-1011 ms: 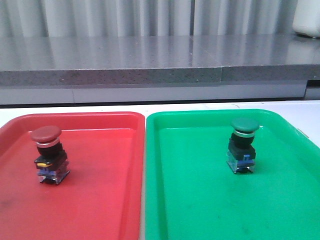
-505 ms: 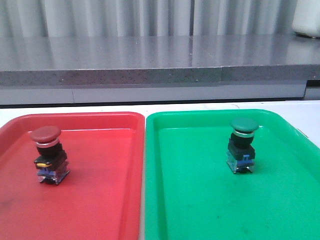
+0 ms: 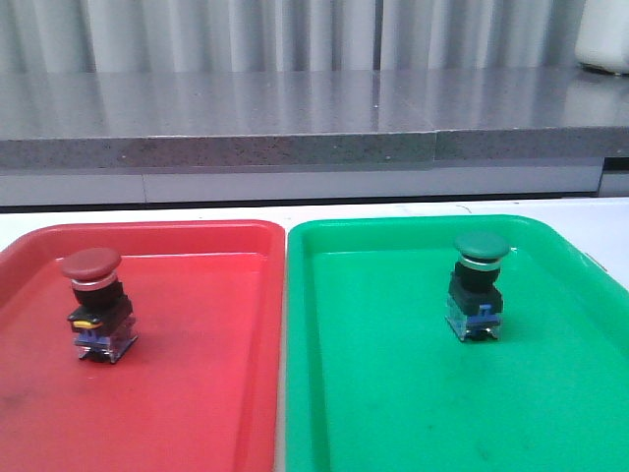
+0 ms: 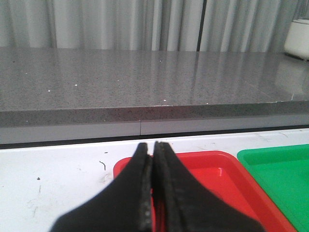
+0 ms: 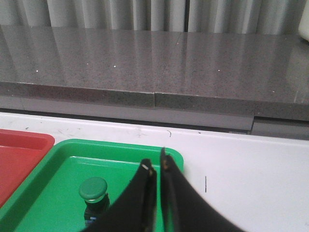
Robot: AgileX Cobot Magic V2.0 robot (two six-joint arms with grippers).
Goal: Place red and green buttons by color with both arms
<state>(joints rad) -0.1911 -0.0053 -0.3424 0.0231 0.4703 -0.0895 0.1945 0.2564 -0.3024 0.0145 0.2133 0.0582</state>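
The red button [image 3: 95, 305] stands upright in the red tray [image 3: 197, 393] toward the worktop's left edge, and the green button [image 3: 478, 285] stands upright in the green tray [image 3: 393, 413] on the right. Both look sorted already. The left gripper [image 4: 153, 147] and right gripper [image 5: 157, 166] are pressed together, holding nothing. The green button sits well away from the right fingertips, on the side toward the red tray.
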